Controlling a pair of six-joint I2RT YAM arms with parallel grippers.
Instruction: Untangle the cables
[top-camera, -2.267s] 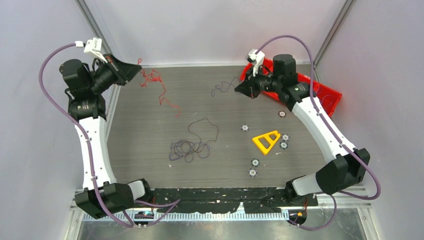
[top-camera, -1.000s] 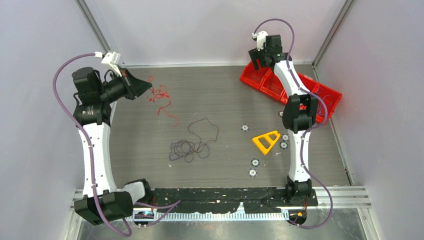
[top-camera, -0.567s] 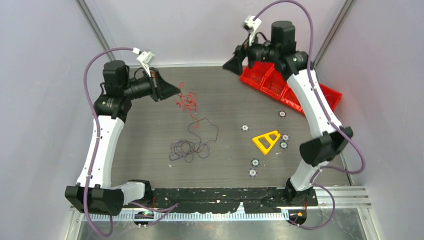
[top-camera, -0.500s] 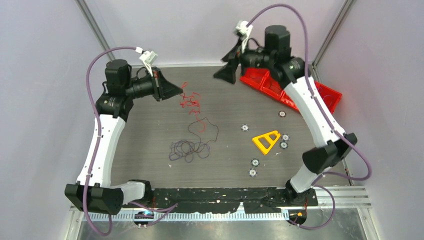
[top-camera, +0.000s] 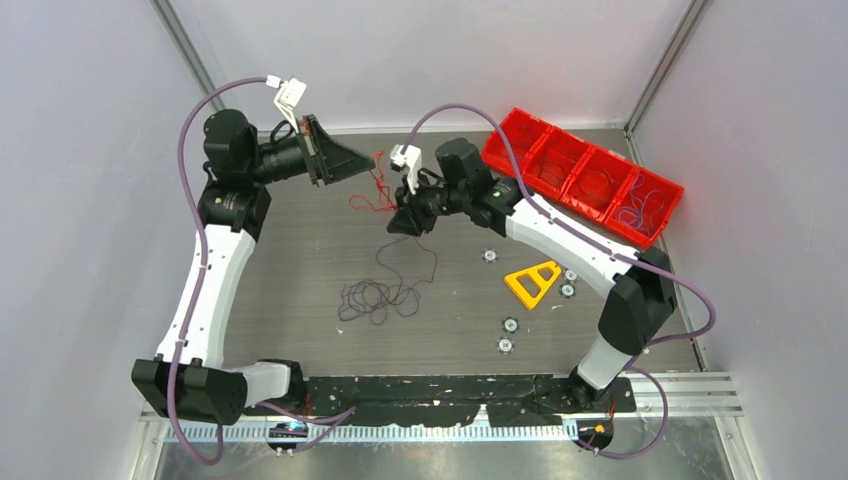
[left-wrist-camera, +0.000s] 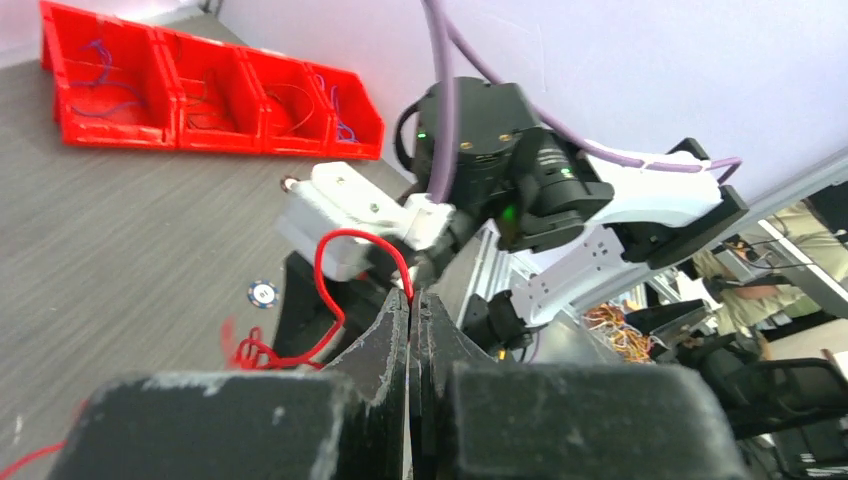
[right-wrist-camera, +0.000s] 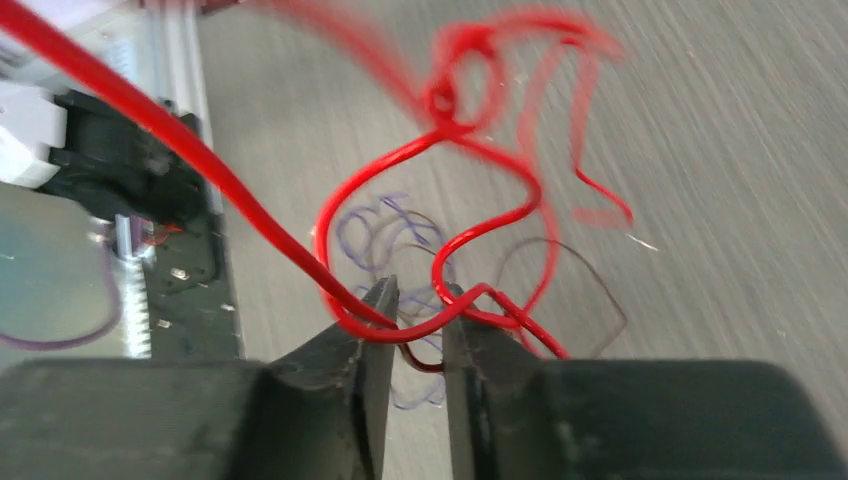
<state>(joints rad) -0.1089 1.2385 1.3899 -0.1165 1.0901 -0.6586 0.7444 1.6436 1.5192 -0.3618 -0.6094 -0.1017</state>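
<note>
The right hand (top-camera: 400, 222) has been swung from the red bin (top-camera: 600, 150) to mid-desk (top-camera: 300, 250). It is seen part open, with the red cable (right-wrist-camera: 440, 140) crossing between its tips. That cable is pinched in the closed left hand (left-wrist-camera: 412, 300), above the clump (top-camera: 375, 295) on the desk.

Overhead view of a dark grey table (top-camera: 300, 250) with two white-and-black robot arms reaching over it. The left gripper (top-camera: 368, 165) points right near the far edge, and a thin red cable (top-camera: 379, 188) dangles in loops from its tip. The right gripper (top-camera: 400, 224) points left, just beside the lower red loops. Nearer the arm bases lies a clump of dark and purple cables (top-camera: 377, 295). A red four-compartment bin (top-camera: 603, 150) sits far right, with a yellow triangular frame (top-camera: 520, 287) and small round discs (top-camera: 490, 256) nearby.
</note>
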